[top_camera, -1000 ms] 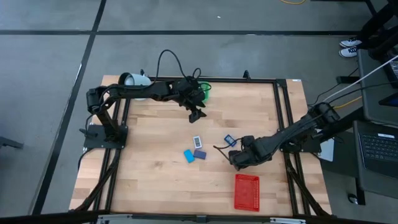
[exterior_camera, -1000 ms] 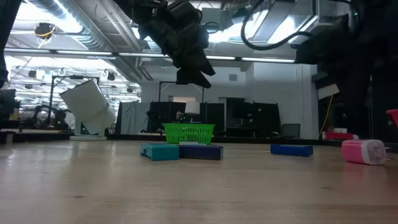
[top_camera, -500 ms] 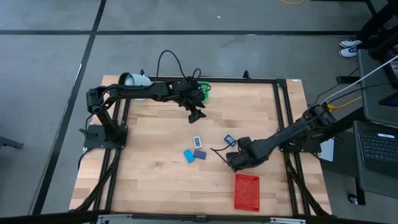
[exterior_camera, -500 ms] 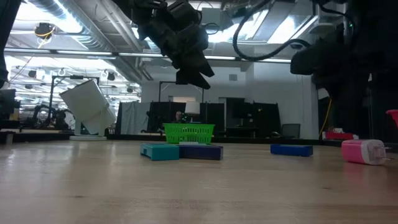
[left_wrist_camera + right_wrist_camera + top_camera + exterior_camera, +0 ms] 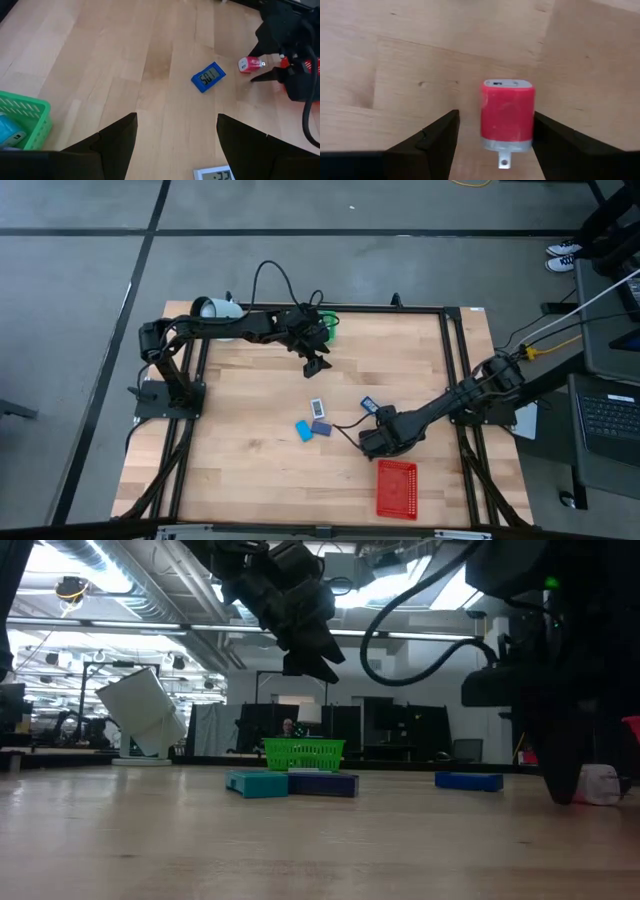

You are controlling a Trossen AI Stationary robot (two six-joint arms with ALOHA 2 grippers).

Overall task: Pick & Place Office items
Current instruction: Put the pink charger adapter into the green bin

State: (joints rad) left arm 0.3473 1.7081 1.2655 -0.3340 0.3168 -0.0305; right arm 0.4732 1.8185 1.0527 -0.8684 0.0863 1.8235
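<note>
Near the red tray (image 5: 396, 488), our right gripper (image 5: 492, 137) is low on the table, fingers spread around the red charger (image 5: 507, 116), ready to pick. Next we should close squarely on its sides. Our left gripper (image 5: 175, 132) waits open beside the green tray (image 5: 30, 117).

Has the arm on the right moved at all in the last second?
Yes. In the high view the right gripper has crept toward the red mesh tray and now sits just above its top edge, straddling the red charger.
</note>
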